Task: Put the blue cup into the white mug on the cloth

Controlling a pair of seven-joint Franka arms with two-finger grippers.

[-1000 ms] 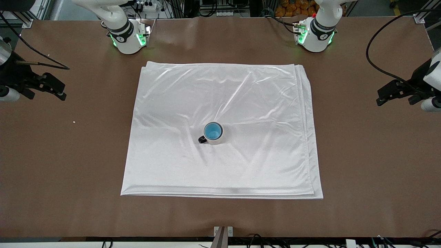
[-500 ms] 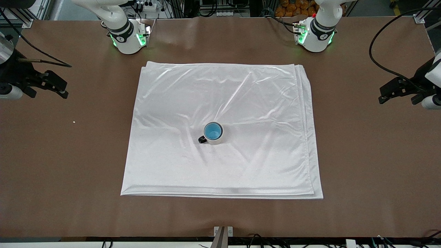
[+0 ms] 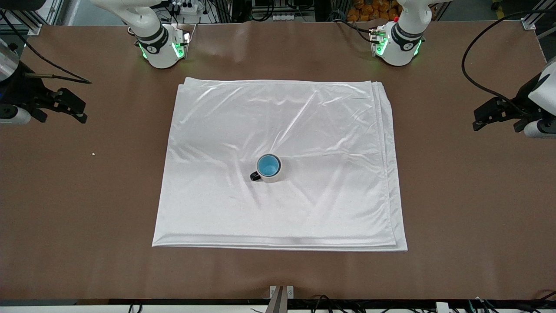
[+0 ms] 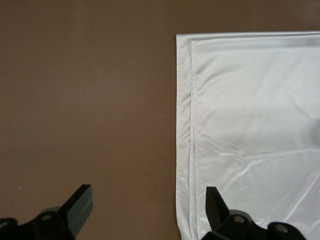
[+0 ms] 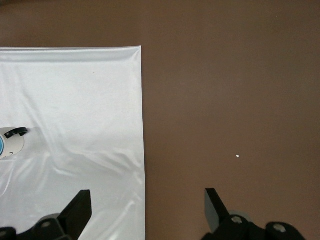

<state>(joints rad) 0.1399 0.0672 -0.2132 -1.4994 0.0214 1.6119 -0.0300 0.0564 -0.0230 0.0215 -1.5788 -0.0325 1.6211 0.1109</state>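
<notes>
Since the blue cup [image 3: 268,165] already sits nested in the white mug [image 3: 270,169] near the middle of the cloth [image 3: 278,130], the front view suggests the placing step is done and only parking the arms remains. Both grippers hang over bare brown surface [image 3: 87,195], the left gripper [image 3: 482,119] off its end of the cloth, the right gripper [image 3: 74,111] off the other.

From the left wrist, the jaws stand released and empty over the cloth's layered edge [image 4: 192,150].

From the right wrist, the jaws gape empty too; the mug [image 5: 11,142] shows partly at the frame's border. No further grasp seems needed.
</notes>
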